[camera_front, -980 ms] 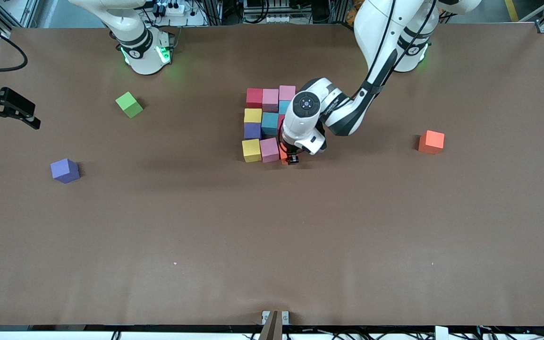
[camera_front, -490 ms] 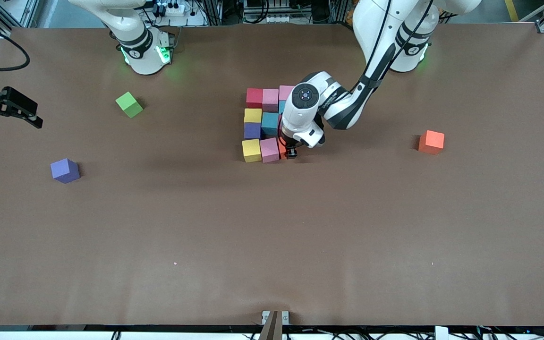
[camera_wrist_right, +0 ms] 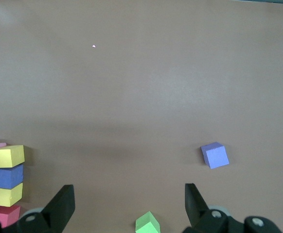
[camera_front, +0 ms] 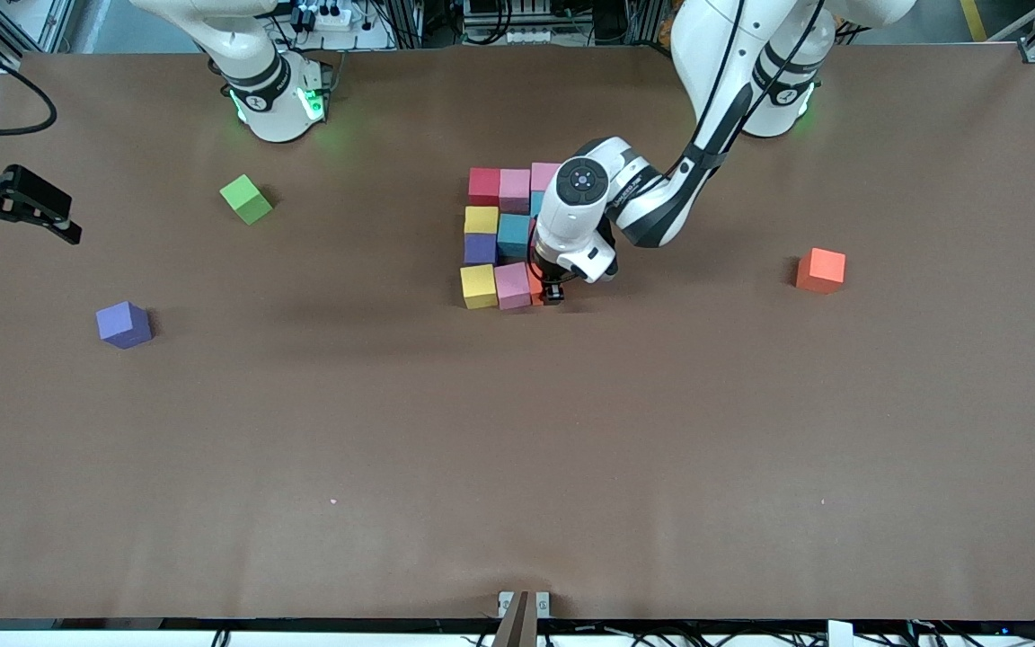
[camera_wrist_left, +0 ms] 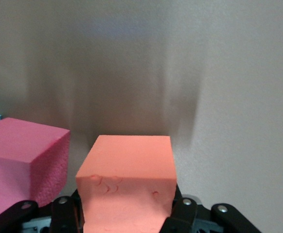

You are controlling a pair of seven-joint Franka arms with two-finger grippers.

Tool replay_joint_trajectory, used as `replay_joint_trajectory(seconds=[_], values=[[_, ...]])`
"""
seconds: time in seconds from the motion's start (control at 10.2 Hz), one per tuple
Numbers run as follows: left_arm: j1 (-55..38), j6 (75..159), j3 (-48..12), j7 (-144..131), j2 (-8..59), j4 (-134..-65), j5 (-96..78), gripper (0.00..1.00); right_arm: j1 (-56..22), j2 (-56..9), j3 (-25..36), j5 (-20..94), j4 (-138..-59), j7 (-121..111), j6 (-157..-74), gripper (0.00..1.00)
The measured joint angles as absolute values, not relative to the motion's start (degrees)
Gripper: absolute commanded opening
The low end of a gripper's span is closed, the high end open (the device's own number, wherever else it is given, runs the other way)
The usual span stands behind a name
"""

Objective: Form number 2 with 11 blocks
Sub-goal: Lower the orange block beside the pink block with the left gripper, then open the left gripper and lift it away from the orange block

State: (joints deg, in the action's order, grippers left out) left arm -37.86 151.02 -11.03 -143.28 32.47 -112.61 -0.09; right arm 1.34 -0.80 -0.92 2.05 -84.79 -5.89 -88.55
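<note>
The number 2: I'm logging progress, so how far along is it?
Nearly finished. The number 2 already has its upper rows laid, and a yellow block and a pink block start the row nearest the front camera. In hand: the left gripper holds an orange block beside that pink block. Left: release it. The right gripper waits open at its end.

The table (camera_front: 517,431) is viewed from high, facing the arms; the block cluster (camera_front: 498,235) at twelve o'clock is shared with both wrist views.
</note>
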Motion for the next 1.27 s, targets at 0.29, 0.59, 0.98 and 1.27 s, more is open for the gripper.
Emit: replay_joint_trajectory(seconds=[0.29,0.59,0.98,1.27], values=[[-37.9,151.9,-10.9,-143.3,32.6,-112.6,0.1,1.0,1.3,-0.8,-0.9,2.0,-84.8,-5.9,-88.5,1.0],[-37.8,152.0,-10.7,-143.3,32.6,-112.5,1.1,1.0,1.3,-0.8,-0.9,2.1,-84.8,-5.9,-88.5,1.0],[-36.0,152.5,-10.7,-143.3,28.4,-111.4,1.2,1.0,1.3,-0.8,-0.9,2.1,-84.8,-5.9,-88.5,1.0],[-35.9,149.2,-10.9,-143.2,20.2,-111.3,1.2,1.0,1.3,-0.8,-0.9,2.1,-84.7,-5.9,-88.3,1.0]])
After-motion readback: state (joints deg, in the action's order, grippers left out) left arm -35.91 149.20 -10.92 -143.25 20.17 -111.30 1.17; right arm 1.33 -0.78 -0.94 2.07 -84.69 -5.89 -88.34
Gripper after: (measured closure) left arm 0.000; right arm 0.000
